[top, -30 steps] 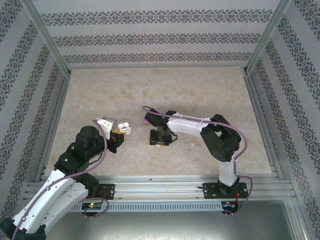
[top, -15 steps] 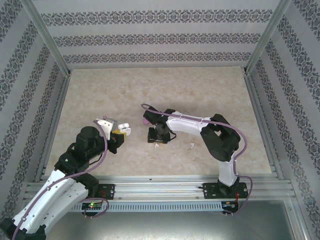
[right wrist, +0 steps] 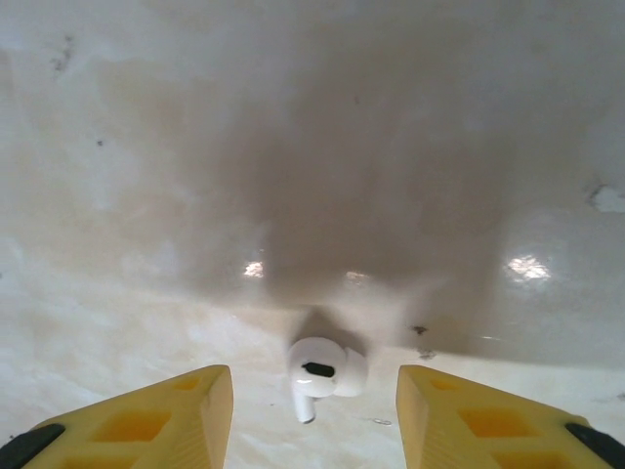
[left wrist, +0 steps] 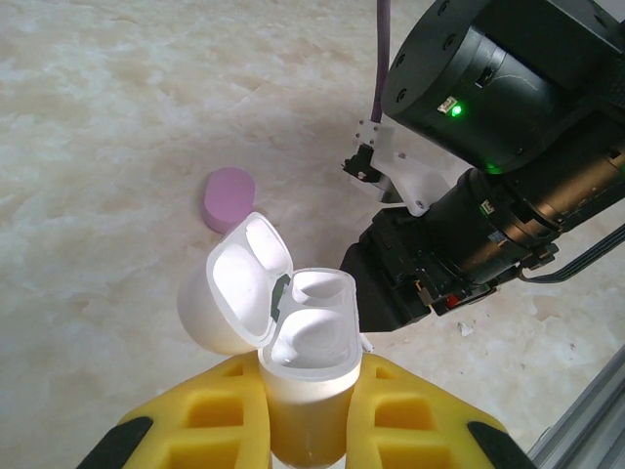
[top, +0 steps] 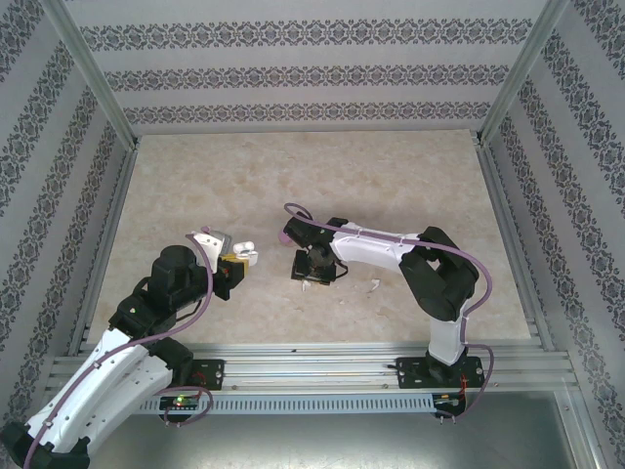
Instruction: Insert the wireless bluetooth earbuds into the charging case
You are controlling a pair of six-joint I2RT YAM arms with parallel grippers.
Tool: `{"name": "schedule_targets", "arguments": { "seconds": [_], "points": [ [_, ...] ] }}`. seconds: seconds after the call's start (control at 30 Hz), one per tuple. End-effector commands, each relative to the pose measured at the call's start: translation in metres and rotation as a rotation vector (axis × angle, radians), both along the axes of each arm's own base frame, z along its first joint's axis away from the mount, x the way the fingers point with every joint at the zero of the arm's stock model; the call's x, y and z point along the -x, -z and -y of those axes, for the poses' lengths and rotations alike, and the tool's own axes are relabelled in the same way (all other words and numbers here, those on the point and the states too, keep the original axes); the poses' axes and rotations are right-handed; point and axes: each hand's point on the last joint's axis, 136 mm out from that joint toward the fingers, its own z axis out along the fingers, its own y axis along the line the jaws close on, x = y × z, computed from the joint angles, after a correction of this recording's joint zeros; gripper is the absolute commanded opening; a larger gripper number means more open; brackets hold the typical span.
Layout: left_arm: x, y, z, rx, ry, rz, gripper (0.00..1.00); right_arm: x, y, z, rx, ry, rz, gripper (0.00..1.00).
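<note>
Left claw (left wrist: 308, 396): clamped tight on open charging case (left wrist: 305, 337). Right claw (right wrist: 312, 389): partway open, straddling earbud (right wrist: 324, 371) on table (right wrist: 293, 147), no contact.

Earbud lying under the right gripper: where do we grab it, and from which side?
Probably best to pinch the earbud across its rounded head, coming straight down. It lies flat on the table with its short stem pointing toward the camera, and the fingers straddle the head, one on each side, not touching.

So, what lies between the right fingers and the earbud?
Nothing but bare table. In the right wrist view the earbud lies between the open right fingers, with an empty gap on each side.
</note>
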Motion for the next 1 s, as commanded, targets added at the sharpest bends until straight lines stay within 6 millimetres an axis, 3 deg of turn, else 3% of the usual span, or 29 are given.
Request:
{"name": "schedule_targets", "arguments": {
  "seconds": [0.0, 0.53, 0.97],
  "points": [
    [-0.001, -0.010, 0.005, 0.013, 0.027, 0.049, 0.00, 0.003, 0.008, -0.005, 0.000, 0.018, -0.019, 0.48],
    [0.005, -0.010, 0.002, 0.006, 0.038, 0.055, 0.00, 0.002, 0.016, -0.012, 0.020, 0.013, -0.027, 0.46],
    [0.013, -0.008, 0.005, 0.020, 0.072, 0.066, 0.00, 0.000, 0.025, -0.014, 0.067, -0.027, -0.021, 0.34]
  ]
}}
